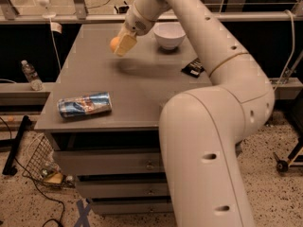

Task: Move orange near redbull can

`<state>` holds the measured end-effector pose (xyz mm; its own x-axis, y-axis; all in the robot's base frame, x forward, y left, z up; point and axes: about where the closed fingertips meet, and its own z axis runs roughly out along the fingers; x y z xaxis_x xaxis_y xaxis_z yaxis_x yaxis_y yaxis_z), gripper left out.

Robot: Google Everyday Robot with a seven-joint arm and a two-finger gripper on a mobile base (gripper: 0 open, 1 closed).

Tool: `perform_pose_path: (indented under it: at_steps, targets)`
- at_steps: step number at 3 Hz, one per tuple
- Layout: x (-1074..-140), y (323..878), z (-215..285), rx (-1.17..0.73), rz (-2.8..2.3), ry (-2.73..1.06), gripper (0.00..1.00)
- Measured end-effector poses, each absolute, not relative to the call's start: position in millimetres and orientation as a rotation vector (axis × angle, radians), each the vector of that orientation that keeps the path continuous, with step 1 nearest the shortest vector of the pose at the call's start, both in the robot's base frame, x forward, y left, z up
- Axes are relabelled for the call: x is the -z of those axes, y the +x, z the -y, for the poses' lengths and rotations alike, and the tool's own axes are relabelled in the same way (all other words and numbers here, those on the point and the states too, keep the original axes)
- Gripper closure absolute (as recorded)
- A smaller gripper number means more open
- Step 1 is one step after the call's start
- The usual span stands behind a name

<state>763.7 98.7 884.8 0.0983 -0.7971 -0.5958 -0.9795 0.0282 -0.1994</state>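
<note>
The orange (114, 43) is small and round, held between the cream fingers of my gripper (121, 44) a little above the grey table (142, 89), toward its far middle. The redbull can (84, 104), blue and silver with red markings, lies on its side near the table's front left corner, well in front of and left of the gripper. My white arm reaches in from the lower right and arcs over the table.
A white bowl (169, 35) stands at the back of the table, right of the gripper. A black snack wrapper (192, 68) lies right of centre. A water bottle (30, 74) stands on a ledge left of the table. Drawers (113, 162) front the table.
</note>
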Motion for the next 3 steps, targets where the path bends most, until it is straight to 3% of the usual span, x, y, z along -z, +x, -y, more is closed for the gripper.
perform_pose_path:
  at_steps: [3]
  targets:
    - [-907,684,-52,-0.397,-1.19,-2.221,1.0]
